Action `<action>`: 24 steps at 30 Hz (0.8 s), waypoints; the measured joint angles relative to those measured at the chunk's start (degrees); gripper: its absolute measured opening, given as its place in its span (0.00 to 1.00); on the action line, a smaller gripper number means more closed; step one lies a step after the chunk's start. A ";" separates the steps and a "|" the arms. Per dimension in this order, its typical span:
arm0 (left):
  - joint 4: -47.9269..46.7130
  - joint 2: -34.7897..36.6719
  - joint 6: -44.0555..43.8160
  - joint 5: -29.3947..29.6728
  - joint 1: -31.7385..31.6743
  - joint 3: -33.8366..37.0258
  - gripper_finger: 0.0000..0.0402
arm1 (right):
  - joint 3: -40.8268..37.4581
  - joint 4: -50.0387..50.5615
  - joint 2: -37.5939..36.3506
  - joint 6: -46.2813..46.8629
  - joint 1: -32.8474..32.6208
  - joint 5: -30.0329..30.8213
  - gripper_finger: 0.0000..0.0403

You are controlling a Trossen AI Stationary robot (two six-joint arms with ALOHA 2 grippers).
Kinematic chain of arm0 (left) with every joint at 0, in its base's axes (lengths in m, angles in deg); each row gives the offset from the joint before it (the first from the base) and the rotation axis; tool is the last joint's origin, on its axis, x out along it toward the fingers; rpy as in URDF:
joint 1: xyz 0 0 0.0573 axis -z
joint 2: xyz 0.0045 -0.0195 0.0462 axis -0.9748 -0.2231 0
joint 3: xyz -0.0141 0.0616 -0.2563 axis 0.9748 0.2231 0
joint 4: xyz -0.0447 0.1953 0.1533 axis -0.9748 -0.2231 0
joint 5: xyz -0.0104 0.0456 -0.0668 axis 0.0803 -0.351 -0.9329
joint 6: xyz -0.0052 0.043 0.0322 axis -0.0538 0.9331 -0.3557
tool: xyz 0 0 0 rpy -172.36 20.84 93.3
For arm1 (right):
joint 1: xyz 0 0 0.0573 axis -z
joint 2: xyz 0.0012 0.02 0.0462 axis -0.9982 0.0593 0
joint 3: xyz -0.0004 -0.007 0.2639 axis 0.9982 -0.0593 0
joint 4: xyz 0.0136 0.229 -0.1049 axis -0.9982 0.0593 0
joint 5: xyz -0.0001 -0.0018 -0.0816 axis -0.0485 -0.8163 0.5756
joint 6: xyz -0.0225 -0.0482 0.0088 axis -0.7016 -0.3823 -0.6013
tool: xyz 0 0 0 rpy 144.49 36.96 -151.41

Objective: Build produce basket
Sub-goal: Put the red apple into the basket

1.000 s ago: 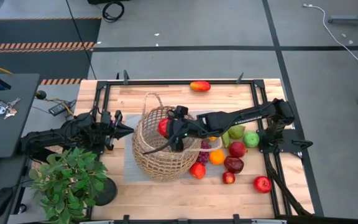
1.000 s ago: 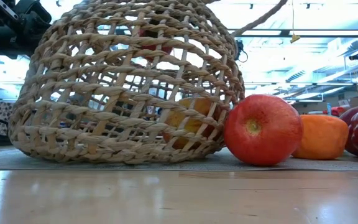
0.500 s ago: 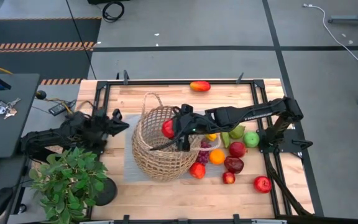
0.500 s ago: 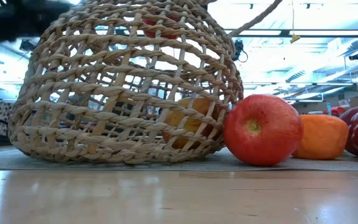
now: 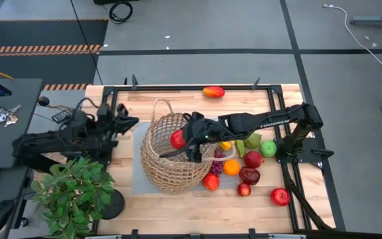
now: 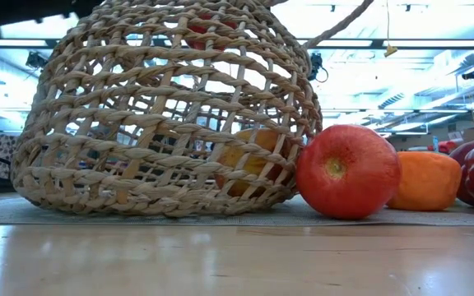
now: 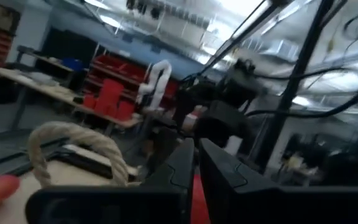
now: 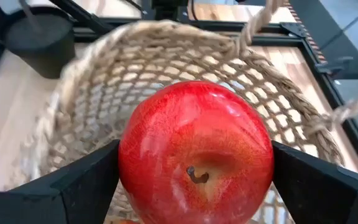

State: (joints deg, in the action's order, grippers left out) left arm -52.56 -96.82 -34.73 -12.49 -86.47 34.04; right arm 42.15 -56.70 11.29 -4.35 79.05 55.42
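The tan wicker basket (image 5: 174,159) lies tilted on a grey mat (image 5: 140,180), its mouth toward the far right. My right gripper (image 5: 181,140) reaches in from the right and is shut on a red apple (image 8: 194,149) over the basket's mouth. More produce lies on the table right of the basket: an orange (image 5: 231,167), red apples (image 5: 253,159), green pears (image 5: 252,141) and grapes (image 5: 216,162). A mango (image 5: 213,91) lies by the far edge. My left gripper (image 5: 130,124) is shut and raised left of the basket, touching nothing. My right gripper pinches the apple between its two fingers (image 8: 86,183), one on each opposite side (image 8: 129,171) of the fruit. The fingers slant downward from the table's right. The apple is lifted clear above the basket's mouth, its stalk end toward the wrist camera.
A potted leafy plant (image 5: 71,192) stands at the near left corner, close under the left arm. A red apple (image 6: 348,171) and the orange (image 6: 425,181) sit close against the basket's right side. Black frame rails (image 5: 111,99) border the table.
My left gripper has risen and tipped its fingers upward, leaving the low view. My right gripper has turned a little at the wrist and lifted the apple slightly over the basket. The basket and the loose fruit have stayed put.
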 joint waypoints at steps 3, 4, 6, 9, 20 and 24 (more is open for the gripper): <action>0.44 -8.55 2.01 -0.17 0.43 -4.71 0.09 | 0.00 -1.18 0.00 0.69 0.46 -2.61 0.97; 0.28 -11.37 3.38 -0.51 0.91 -6.42 0.09 | 0.00 -1.28 0.00 0.92 0.57 -3.13 0.97; 0.18 -16.81 6.40 -0.71 2.44 -9.79 0.09 | 0.00 -1.31 0.00 1.66 0.67 -3.43 0.97; 0.05 -24.00 10.17 -0.89 4.90 -14.96 0.08 | 0.00 -1.28 0.00 2.42 0.72 -3.43 0.97; -7.56 -39.12 16.89 -0.77 8.20 -26.04 0.09 | -0.02 -1.90 -0.01 4.54 0.67 -3.13 0.97; -8.28 -41.52 17.09 0.06 8.50 -26.47 0.08 | -0.02 -2.82 -0.02 5.44 0.72 -2.44 0.97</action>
State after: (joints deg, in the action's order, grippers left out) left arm -60.84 -138.34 -17.64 -12.43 -77.97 7.57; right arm 42.13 -59.52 11.26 1.09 79.77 52.98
